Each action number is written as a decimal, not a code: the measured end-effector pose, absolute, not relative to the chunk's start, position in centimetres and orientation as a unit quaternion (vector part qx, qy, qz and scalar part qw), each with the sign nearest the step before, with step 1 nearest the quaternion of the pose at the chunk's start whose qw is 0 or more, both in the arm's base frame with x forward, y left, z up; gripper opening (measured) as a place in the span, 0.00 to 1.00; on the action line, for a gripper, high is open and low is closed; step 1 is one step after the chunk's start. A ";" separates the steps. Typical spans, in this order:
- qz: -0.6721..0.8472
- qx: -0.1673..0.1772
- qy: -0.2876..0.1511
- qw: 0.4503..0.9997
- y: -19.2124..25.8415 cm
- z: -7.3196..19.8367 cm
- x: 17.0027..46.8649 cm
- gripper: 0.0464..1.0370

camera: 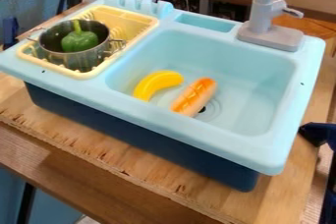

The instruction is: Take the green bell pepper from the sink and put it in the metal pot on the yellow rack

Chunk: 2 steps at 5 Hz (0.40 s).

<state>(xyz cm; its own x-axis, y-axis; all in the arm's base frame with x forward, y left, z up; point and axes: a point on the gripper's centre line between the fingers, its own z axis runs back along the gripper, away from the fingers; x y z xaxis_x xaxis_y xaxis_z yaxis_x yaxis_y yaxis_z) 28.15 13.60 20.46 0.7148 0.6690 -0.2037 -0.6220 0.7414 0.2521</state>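
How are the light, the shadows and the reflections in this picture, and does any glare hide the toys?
In the camera view, soft light over the light-blue sink, with no hard shadows by the toy banana or toy hot dog; in the same view, reflections on the metal pot, its inside darker, and no glare hiding the green bell pepper.

I'm looking down at a light-blue toy sink [263, 154] on a wooden table [85, 142], with a yellow banana [156, 83] and a toy hot dog [195, 96] lying side by side in its basin, the hot dog beside the drain [209, 112]. To their left I see a green pepper [80, 42] inside a metal pot [73, 61] on the yellow rack [134, 18]; a gray faucet [263, 20] stands at the back right.
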 end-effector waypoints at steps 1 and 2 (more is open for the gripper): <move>0.298 0.093 0.107 0.944 10.8 22.4 27.6 0.97; 0.214 0.067 0.049 0.973 5.7 22.9 27.6 0.96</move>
<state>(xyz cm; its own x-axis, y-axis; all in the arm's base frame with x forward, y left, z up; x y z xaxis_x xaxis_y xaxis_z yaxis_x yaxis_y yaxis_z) 27.62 5.74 22.91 0.9033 0.4239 -0.0666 -0.4108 0.8992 0.1505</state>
